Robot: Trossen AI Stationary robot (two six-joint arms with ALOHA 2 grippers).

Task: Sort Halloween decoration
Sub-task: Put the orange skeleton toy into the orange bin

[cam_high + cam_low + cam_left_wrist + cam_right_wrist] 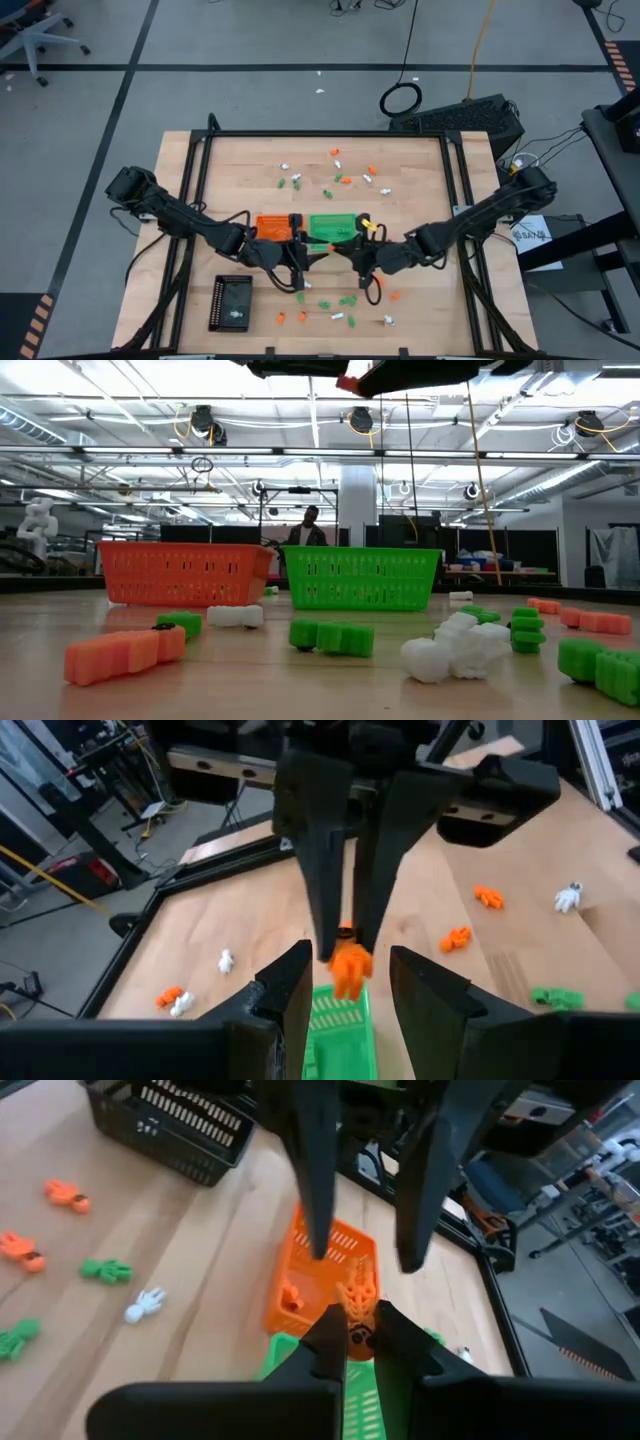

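Evidently for a handover, the right gripper pinched a small orange plastic trinket between the half-open left gripper fingers.

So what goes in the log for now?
right gripper: shut on orange trinket | place: by green tray | left gripper: open, facing it

- Left gripper: two dark fingers spread apart above green slotted plastic tray.
- Right gripper, opposite: dark tapered fingers pinched on small orange plastic figure.
- Scattered on light wooden tabletop: orange, white, green trinkets.
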